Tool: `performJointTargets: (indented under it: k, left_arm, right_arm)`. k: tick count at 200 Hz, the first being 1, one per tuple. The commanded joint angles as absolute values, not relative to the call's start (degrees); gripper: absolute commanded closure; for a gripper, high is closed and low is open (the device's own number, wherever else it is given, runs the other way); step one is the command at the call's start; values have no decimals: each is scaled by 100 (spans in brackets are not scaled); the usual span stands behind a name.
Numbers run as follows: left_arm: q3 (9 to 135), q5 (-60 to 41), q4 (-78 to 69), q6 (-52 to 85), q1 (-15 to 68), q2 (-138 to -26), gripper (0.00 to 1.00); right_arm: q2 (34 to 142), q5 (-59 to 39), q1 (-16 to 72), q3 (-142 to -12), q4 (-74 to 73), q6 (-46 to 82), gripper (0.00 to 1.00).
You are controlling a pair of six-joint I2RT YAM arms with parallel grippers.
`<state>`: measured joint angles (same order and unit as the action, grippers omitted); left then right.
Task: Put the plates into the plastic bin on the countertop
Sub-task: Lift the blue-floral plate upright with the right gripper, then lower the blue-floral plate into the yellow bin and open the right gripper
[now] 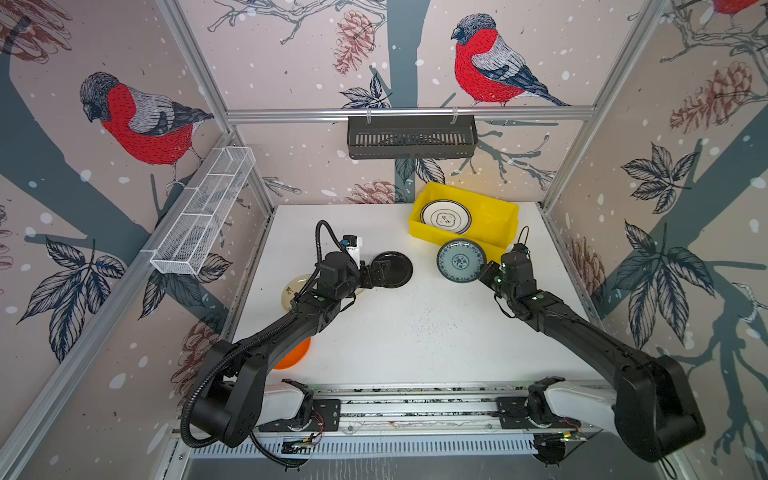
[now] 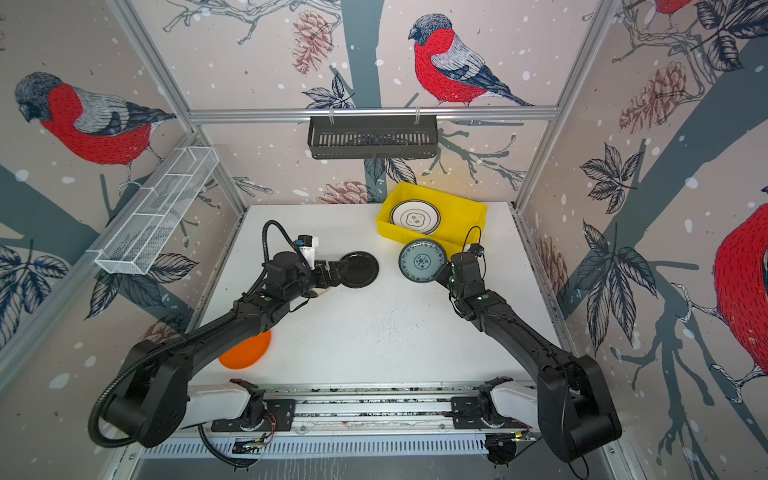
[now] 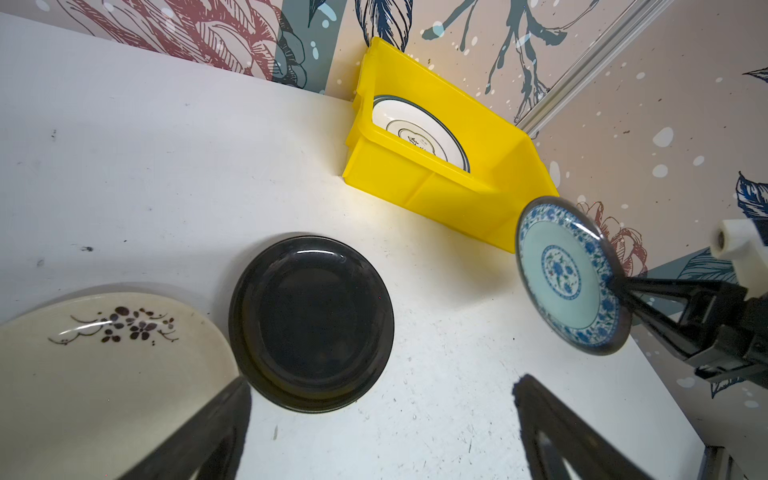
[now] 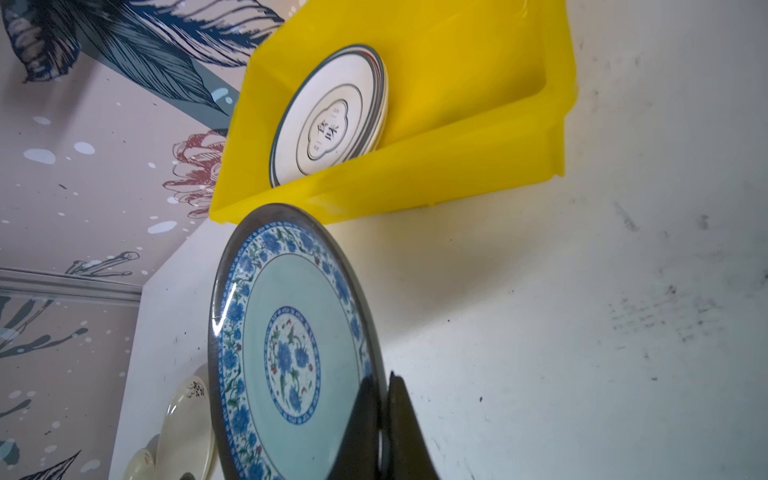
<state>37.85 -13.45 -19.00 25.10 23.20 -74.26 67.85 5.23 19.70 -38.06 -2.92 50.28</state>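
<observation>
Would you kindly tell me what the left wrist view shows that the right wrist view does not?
Only the left wrist view: the black plate and the open left gripper. Only the right wrist view: stacked rims under the white plate. Both: the yellow bin, the teal plate pinched by the right gripper, a cream plate.

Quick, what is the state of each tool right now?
Left tool: open, holding nothing.
Right tool: closed on the rim of the teal plate.

I have my left arm (image 1: 266, 336) reaching forward, left gripper (image 1: 379, 271) with jaws spread wide; right arm (image 1: 582, 328) stretches forward too, right gripper (image 1: 484, 270) raised, clamped tight.
</observation>
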Motion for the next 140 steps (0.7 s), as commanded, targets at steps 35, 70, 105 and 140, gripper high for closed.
performJointTargets:
  k: [35,70,105,140]
  left_arm:
    - [3902,-1318,-2177,2573,2320,-7409,2]
    - [3887,-1403,-2150,2634,2320,-7418,2]
    - [3771,-1410,-2097,2682,2321,-7293,2]
    - [3741,-1332,-1928,2680,2321,-7087,2]
  right_arm:
    - [7416,466,1458,-4731,-300,4575,100]
    - [8408,240,1131,-5672,-653,4393,100]
    - [9800,275,1006,-7077,-674,4187,100]
    - [11281,329,934,-8502,-452,4148,100]
